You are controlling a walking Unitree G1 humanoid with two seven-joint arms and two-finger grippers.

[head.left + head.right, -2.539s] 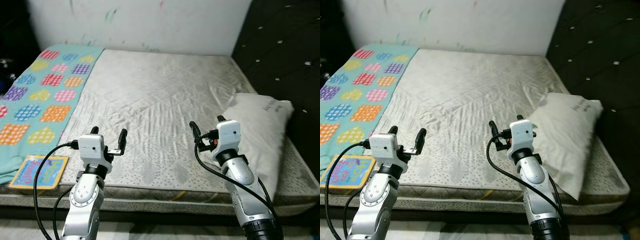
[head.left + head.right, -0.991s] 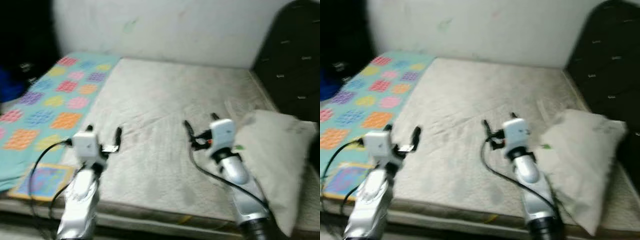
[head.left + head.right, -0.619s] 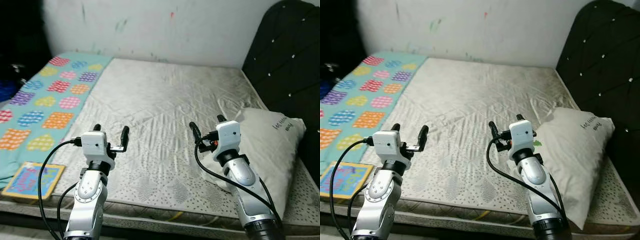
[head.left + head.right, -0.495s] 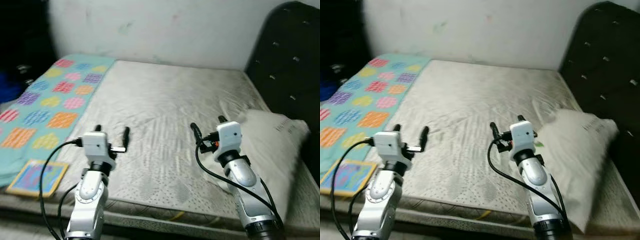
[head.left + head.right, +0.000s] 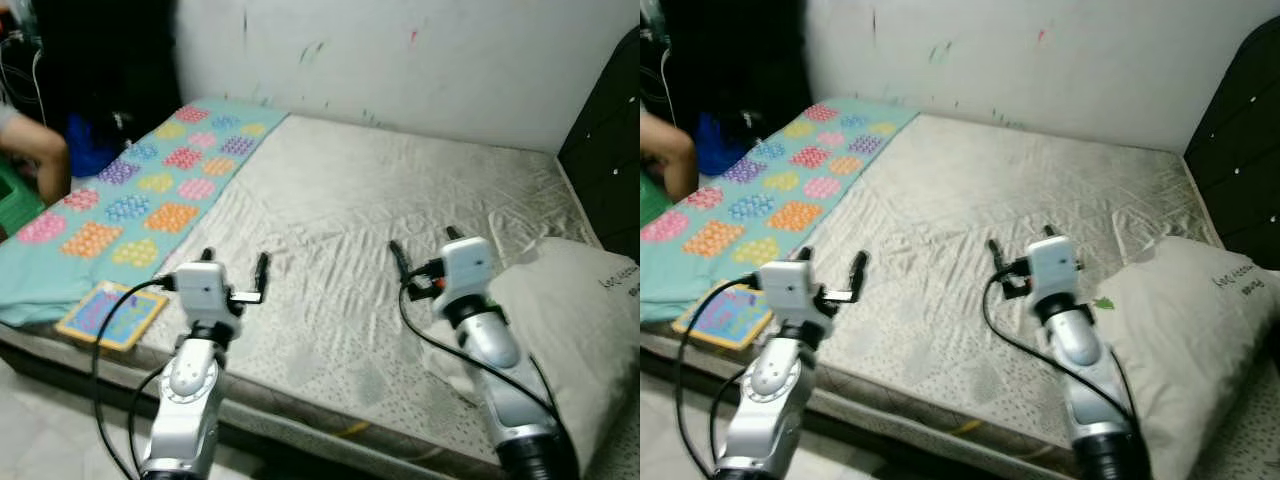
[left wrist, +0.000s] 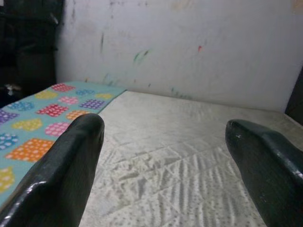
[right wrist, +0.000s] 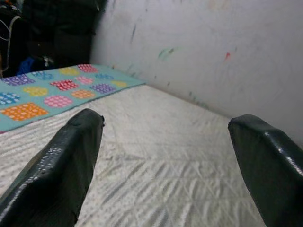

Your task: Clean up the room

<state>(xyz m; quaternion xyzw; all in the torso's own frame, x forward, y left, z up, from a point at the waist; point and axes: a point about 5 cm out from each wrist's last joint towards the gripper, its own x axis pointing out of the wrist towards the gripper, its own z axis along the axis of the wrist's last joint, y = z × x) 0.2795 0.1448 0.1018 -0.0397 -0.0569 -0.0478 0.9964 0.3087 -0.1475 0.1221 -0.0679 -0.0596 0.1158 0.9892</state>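
A bare mattress (image 5: 400, 200) with a wrinkled grey-white cover lies before me. A teal blanket (image 5: 150, 185) with coloured patches covers its left side. A flat colourful picture board (image 5: 110, 315) rests at the mattress's near left edge. A grey-white pillow (image 5: 575, 320) lies at the right. My left gripper (image 5: 235, 265) hovers open over the near part of the mattress, with nothing between its fingers (image 6: 61, 175). My right gripper (image 5: 422, 245) is raised beside the pillow, open and empty too, its fingers (image 7: 61, 170) wide apart.
A black tufted headboard (image 5: 610, 140) stands at the right. A marked white wall (image 5: 400, 60) runs behind the bed. At the far left, part of a person (image 5: 40, 150) shows beside something green (image 5: 15, 200) and dark clutter. Pale floor (image 5: 40, 420) lies below the bed's near edge.
The whole view has swung to the left: the pillow sits nearer the right edge, and the person and dark clutter have come into sight. Both arms have shifted and turned a little, grippers open.
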